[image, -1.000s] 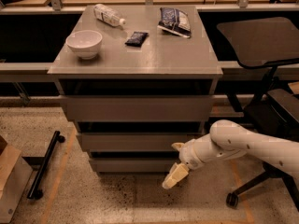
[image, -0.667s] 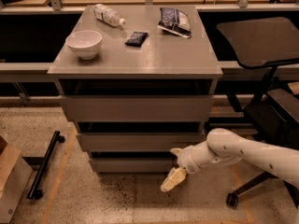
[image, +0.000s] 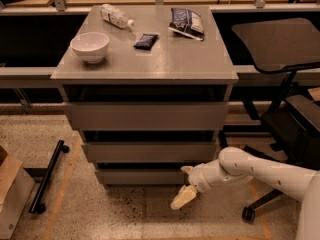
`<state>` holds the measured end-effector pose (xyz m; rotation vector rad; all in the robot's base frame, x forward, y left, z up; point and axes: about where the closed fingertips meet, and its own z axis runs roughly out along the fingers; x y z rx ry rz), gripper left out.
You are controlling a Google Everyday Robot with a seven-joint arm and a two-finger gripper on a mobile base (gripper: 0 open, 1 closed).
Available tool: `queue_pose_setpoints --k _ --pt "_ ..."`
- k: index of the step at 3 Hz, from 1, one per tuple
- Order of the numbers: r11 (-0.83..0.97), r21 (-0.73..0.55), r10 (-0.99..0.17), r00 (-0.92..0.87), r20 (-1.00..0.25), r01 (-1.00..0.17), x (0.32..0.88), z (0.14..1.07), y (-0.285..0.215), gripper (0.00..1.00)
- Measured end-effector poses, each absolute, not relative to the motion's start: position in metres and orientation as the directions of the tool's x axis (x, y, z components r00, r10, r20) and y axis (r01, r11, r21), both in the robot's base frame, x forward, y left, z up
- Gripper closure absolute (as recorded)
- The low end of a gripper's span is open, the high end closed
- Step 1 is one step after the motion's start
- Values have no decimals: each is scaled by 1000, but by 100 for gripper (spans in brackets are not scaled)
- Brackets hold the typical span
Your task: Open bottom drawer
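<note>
The grey cabinet (image: 145,64) has three drawer fronts. The bottom drawer (image: 140,177) is the lowest, a flat grey panel without a handle, with a dark gap above it. My gripper (image: 184,184) is at the right part of that front, reaching in from the right on a white arm (image: 260,170). It is open: one tan fingertip (image: 186,169) sits at the drawer's top edge, the other (image: 182,198) hangs below the front, near the floor. It holds nothing.
The middle drawer (image: 150,152) and top drawer (image: 145,115) stand above. On the cabinet top are a white bowl (image: 90,46), a bottle (image: 116,15), a small dark packet (image: 145,40) and a chip bag (image: 186,23). An office chair (image: 285,84) stands at the right and a black bar (image: 47,176) lies on the floor at the left.
My gripper and forearm have shifted slightly left and down, closer against the bottom drawer's front. The drawers have not visibly moved.
</note>
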<state>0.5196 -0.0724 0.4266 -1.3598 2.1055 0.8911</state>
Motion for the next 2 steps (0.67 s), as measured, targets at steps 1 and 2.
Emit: queue_pose_setpoints --k 1,2 --pt "302 250 -592 -387 -707 -920 531 411 -69 0" --pt "303 223 -582 -365 -726 -927 555 386 -70 0"
